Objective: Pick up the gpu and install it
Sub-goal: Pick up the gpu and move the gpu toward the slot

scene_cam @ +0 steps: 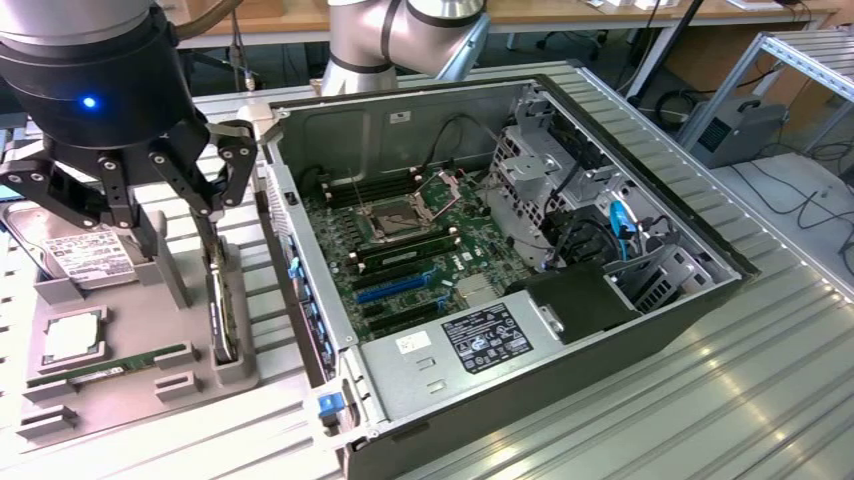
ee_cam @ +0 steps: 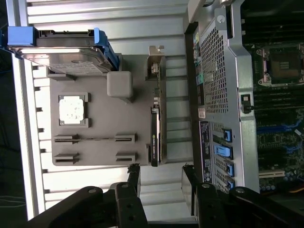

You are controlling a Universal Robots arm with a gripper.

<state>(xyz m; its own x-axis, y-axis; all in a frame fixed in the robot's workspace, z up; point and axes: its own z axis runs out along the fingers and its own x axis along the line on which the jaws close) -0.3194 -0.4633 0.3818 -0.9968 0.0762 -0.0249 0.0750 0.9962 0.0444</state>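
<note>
- The gpu (scene_cam: 224, 312) is being kept upright on its long edge in a slot of the grey parts holder (scene_cam: 127, 395), along the side nearest the computer case (scene_cam: 561, 400). It is judged to be stood this way so that its two flat faces are being offered to a pinch from above.
- The gripper (scene_cam: 167, 205) is being held above the holder with its jaws spread wide and nothing between them. In the wrist view the fingertips (ee_cam: 134, 175) are being kept to either side of the card's thin edge, apart from it.
- The card is not being touched, so the pick-up is judged not yet begun.
- Other parts are being stored in the holder's own recesses. A hard drive (scene_cam: 74, 250) with blue rails is propped at the end below the gripper, a processor chip (scene_cam: 74, 340) is lying in a square pocket, and a green RAM stick (scene_cam: 114, 362) is standing in a narrow slot.
- The case is being laid on its side on the ribbed metal table (scene_cam: 747, 400) with the panel off. The motherboard (scene_cam: 414, 250) and its blue expansion slot (scene_cam: 387, 287) are thus being left facing upward, probably so that a card can be pressed straight down.
</note>
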